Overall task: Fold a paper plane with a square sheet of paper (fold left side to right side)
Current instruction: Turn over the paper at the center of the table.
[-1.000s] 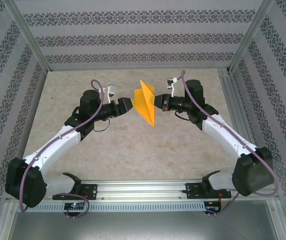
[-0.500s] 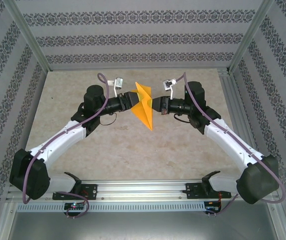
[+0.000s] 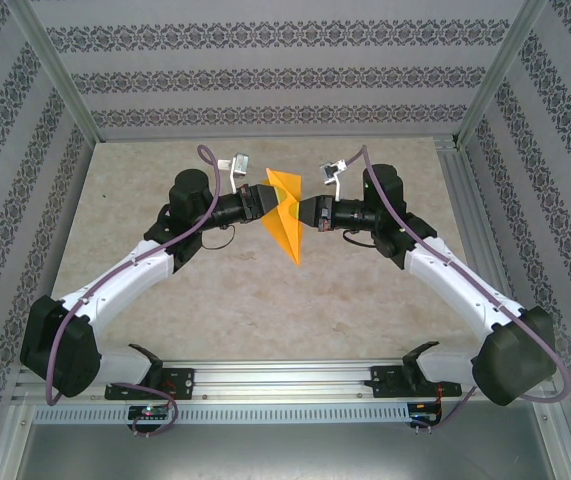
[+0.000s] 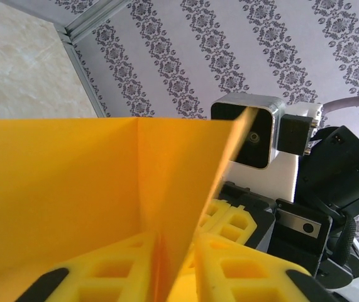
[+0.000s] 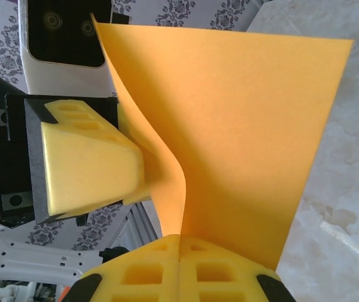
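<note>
The square sheet of paper, orange-yellow, is folded into a creased pointed wedge, the paper plane (image 3: 287,225). It hangs above the table's far middle with its tip pointing toward me. My left gripper (image 3: 268,200) is closing on its left side and my right gripper (image 3: 302,213) holds its right side, tip to tip. In the left wrist view a paper flap (image 4: 72,189) runs down between the yellow fingers of my left gripper (image 4: 178,239), which are closing on it. The right wrist view has my right gripper (image 5: 179,238) shut on the paper's lower edge (image 5: 248,126), with a left finger (image 5: 91,157) pressing the sheet.
The beige marbled tabletop (image 3: 215,290) lies below the paper. Patterned walls and metal frame posts (image 3: 55,80) close in the sides and back. A metal rail (image 3: 285,375) with both arm bases runs along the near edge.
My left gripper moved right and up to the paper and is closing on it. The right gripper and the paper shifted slightly left.
</note>
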{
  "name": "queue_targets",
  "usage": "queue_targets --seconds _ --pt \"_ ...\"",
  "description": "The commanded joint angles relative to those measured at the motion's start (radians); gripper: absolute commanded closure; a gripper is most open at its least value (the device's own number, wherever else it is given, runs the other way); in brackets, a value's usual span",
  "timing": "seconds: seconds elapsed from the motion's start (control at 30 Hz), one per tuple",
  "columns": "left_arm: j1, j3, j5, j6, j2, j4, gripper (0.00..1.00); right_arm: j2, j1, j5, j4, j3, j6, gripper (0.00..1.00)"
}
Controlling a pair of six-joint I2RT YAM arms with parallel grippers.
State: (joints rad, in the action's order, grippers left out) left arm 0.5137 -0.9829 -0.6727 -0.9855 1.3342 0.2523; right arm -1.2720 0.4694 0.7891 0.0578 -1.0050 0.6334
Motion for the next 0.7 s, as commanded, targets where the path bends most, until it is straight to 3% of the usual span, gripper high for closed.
queue_targets --seconds 0.0,0.2,0.53,0.67 --pt "0.011 -0.030 -0.008 0.019 -0.007 0.034 0.82 -0.006 -0.009 0.033 -0.051 -0.009 0.030 0.98" --pt "0.012 -0.028 0.005 0.029 -0.008 0.009 0.89 0.025 -0.039 0.042 -0.060 0.008 0.048 0.92" --pt "0.012 -0.024 0.033 -0.005 -0.019 0.036 0.91 0.202 -0.156 -0.001 0.105 0.095 -0.061 0.47" --pt "0.012 -0.025 0.033 -0.019 -0.026 0.049 0.91 0.214 -0.153 0.074 0.024 0.172 -0.011 0.27"
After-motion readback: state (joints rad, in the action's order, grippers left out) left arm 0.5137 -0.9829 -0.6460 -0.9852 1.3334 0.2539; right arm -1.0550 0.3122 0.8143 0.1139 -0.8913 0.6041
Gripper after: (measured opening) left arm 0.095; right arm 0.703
